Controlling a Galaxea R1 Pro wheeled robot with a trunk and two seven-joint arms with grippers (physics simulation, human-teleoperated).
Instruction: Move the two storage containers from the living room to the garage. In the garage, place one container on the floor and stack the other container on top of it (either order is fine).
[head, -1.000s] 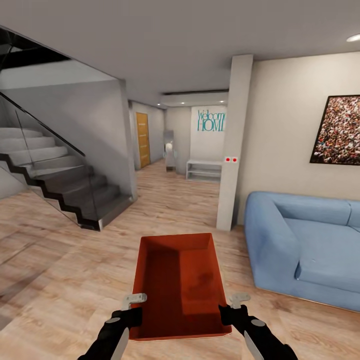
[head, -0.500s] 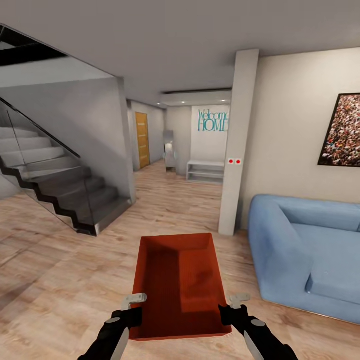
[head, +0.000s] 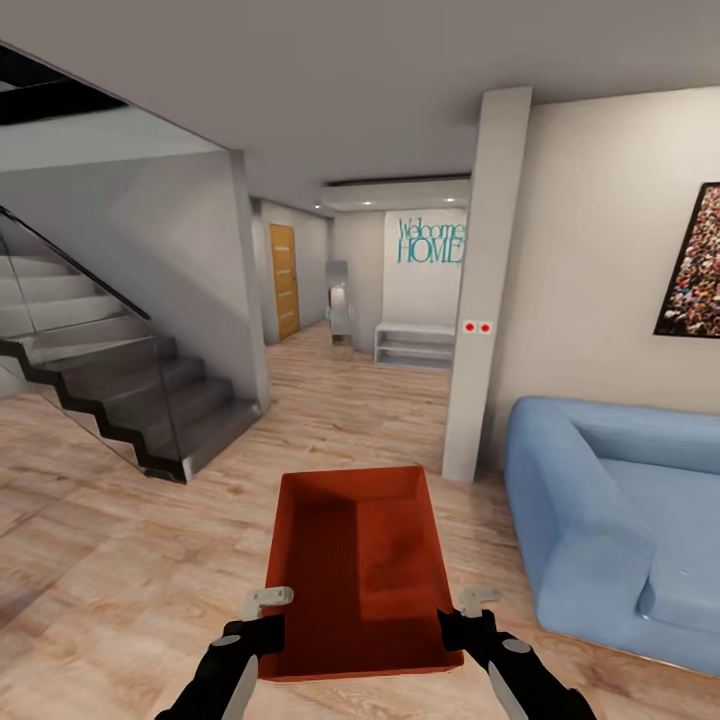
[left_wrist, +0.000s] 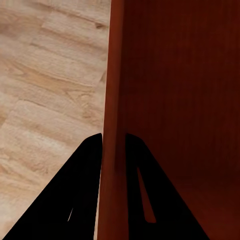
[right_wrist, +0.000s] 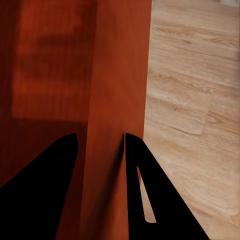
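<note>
one storage container (head: 360, 570), two tools clamping its walls

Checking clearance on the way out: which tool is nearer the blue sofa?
Right. The right tool grips the container wall on the sofa side; the left tool grips the far wall.

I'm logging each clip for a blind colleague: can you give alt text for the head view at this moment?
An orange-red storage container, open and empty, is carried at its side walls by the left gripper and right gripper above a light wood floor. A blue sofa sits to the right, a staircase to the left, and a hallway with a "Welcome HOME" sign lies ahead.
</note>
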